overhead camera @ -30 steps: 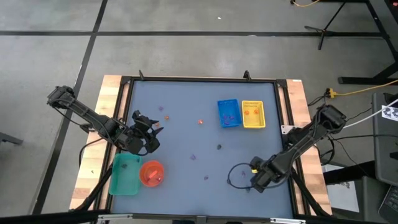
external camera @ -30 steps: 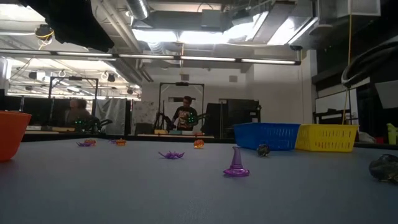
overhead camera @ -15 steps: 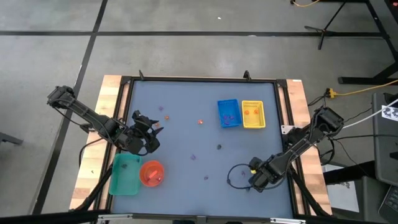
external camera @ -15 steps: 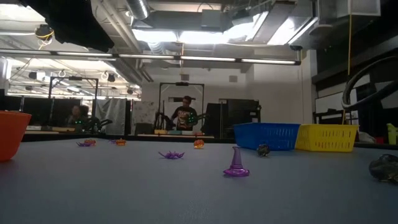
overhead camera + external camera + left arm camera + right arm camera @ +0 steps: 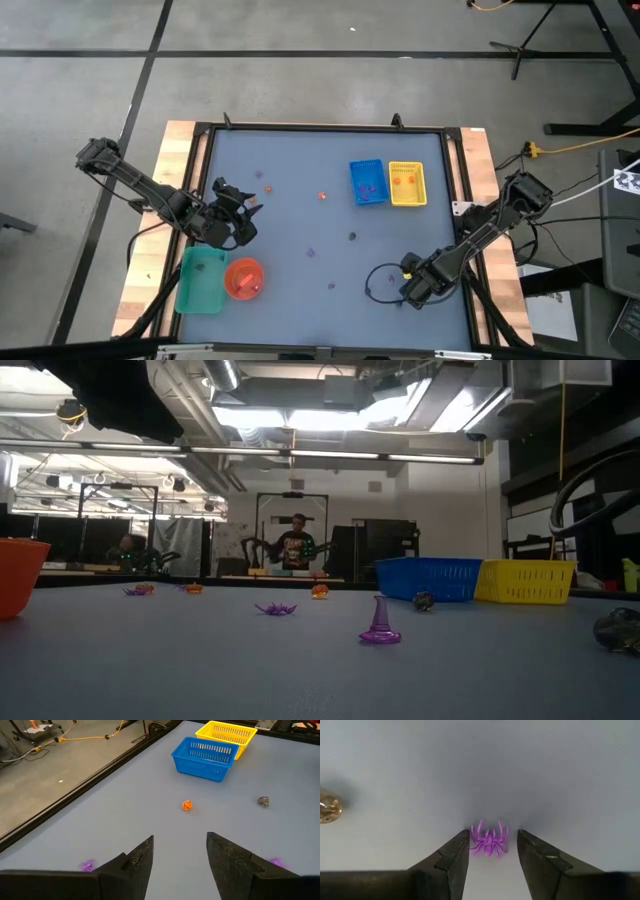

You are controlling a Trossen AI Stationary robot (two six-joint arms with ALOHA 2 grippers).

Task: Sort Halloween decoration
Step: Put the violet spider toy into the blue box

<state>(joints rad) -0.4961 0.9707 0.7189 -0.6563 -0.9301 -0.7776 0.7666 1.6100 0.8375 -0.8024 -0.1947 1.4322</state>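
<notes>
The table (image 5: 300,170) has a matte blue-grey top inside a dark frame, with pale wooden boards showing along its 9 and 3 o'clock edges. It stands on a grey concrete floor (image 5: 300,80) crossed by dark lines.

Taking the table centre as the dial in the high view:
- Blue basket (image 5: 367,182) and yellow basket (image 5: 407,184): side by side toward 1 to 2 o'clock, touching or nearly so. Each holds a few small pieces.
- Green tray (image 5: 200,280) and round orange bowl (image 5: 244,278): side by side toward 8 o'clock.
- Loose decoration pieces: an orange ball (image 5: 186,805) near the centre at 12 o'clock, a dark grey piece (image 5: 263,801) toward 4 o'clock, a purple cone-shaped piece (image 5: 380,622) upright on the surface, and a purple spider (image 5: 275,609) lying flat.

Left tool (image 5: 179,855): above the table near 9 o'clock, just beyond the green tray. Fingers stand apart and hold nothing.

Right tool (image 5: 492,852): low over the table near 4 o'clock. Fingers are spread, with a second purple spider (image 5: 489,840) lying on the surface between the fingertips; contact cannot be confirmed.

In the low view, the room behind shows ceiling ducts, strip lights and workbenches. A person (image 5: 296,546) stands at a far bench, and another is seated farther off.
</notes>
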